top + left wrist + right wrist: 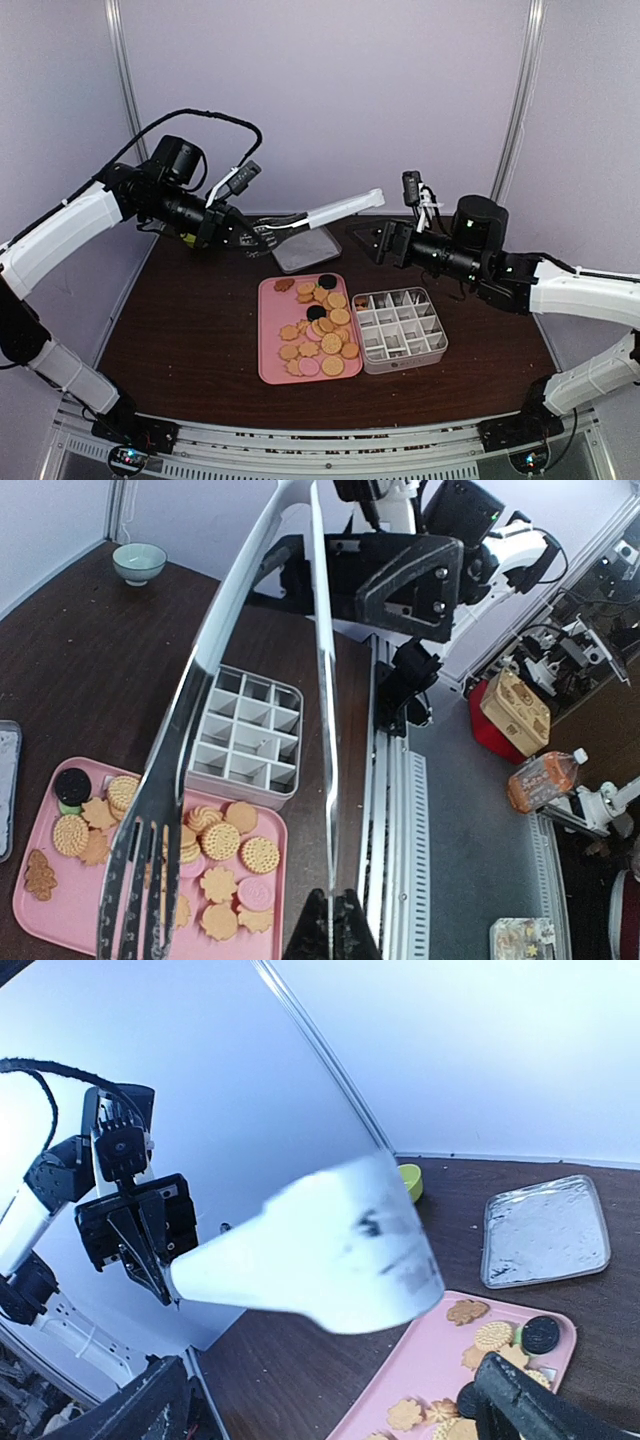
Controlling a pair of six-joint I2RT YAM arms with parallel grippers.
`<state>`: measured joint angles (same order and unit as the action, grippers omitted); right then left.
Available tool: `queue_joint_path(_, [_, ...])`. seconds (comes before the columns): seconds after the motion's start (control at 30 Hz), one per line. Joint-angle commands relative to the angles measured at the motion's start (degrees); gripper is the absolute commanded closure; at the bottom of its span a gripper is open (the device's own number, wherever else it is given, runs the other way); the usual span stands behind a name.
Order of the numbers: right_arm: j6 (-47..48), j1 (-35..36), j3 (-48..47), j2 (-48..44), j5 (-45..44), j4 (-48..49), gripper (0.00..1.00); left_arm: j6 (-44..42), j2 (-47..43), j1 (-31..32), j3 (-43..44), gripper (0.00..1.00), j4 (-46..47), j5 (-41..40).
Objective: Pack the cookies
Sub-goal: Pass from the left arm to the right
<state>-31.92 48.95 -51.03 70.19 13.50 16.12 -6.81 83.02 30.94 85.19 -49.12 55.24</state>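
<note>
Your left gripper [248, 236] is clenched on the metal tongs [335, 210], up beyond the far edge of the pink tray [268, 345]. Your right gripper [384, 242] is spread wide beside their handle end and grasps nothing. The cookies [318, 330] lie piled on that tray. The left hold seems to sit near the blades, so the tongs may pivot, and an off-centre right pinch could knock them onto the cookies.

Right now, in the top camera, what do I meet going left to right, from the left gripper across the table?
Left gripper, shut on the tongs → pink tray of cookies → white divided box.
</note>
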Motion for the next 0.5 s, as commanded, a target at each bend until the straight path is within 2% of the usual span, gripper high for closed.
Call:
queue_joint_path(0.0, [-5.47, 0.26, -0.57, 2.99, 4.54, 15.32, 0.00, 5.57, -2.13, 0.09, -1.18, 1.00, 6.54, 7.93])
queue_joint_path(0.13, [-7.64, -0.11, -3.14, 7.13, 10.11, 19.36, 0.02, 5.83, -2.83, 0.10, -1.51, 1.00, 6.22, 10.85])
queue_joint_path(0.27, [-10.34, -0.85, -6.06, 10.44, 18.73, 21.68, 0.11, 1.98, -3.21, 0.12, -0.68, 1.00, 2.49, 11.31])
queue_joint_path(0.47, [-13.23, -3.27, -3.75, 9.40, 23.82, 25.17, 0.17, -1.52, -3.88, 0.13, -0.56, 1.00, -0.23, 10.88])
